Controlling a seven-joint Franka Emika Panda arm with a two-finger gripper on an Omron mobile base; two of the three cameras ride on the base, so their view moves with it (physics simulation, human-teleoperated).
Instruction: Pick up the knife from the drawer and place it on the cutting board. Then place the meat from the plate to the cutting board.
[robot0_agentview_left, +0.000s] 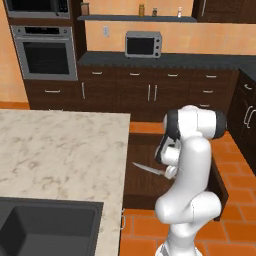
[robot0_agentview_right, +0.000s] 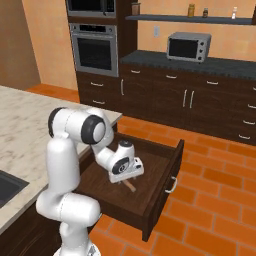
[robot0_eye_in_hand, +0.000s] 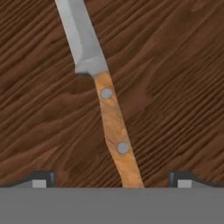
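One knife (robot0_eye_in_hand: 105, 94) in open drawer (robot0_agentview_right: 165, 165); one gripper (robot0_eye_in_hand: 112, 177) spread above handle.

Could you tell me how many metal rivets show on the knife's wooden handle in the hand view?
2: one near the silver blade on the light brown wooden knife handle, one nearer its butt; any lower ones are hidden.

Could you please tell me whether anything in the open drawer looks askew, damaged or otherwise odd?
Nothing stands out. The knife lies flat and whole on the drawer floor, slightly slanted between the fingertips of the open gripper in the hand view. The drawer is pulled out, with no spill or damage visible.
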